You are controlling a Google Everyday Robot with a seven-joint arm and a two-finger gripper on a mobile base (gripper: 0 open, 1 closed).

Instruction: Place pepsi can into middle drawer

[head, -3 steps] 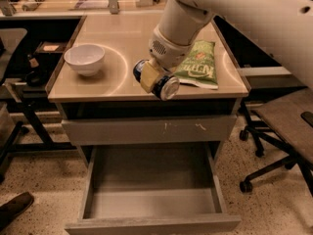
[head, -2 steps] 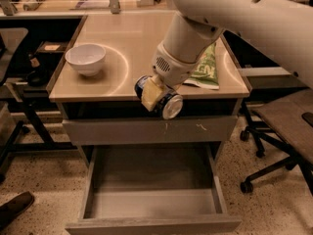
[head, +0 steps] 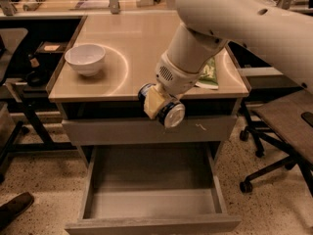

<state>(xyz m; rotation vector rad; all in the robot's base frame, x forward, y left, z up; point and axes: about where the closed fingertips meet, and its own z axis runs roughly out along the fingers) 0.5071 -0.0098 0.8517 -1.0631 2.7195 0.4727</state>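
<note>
pepsi can (head: 171, 115) held sideways by gripper (head: 156, 103) above middle drawer (head: 151, 180); jaws squeezed on its sides. Likely light, slippery, easily squashed.

We see the gripper (head: 157, 105) clamped around the can (head: 172, 114), holding it on its side just past the front edge of the table (head: 137, 38), above the open drawer (head: 146, 177). Right behind it is a closed drawer front (head: 107, 130) with a white scuff. On the table we find a bowl (head: 85, 58) at left and a green bag (head: 210, 75) partly hidden by the arm (head: 244, 18).
</note>
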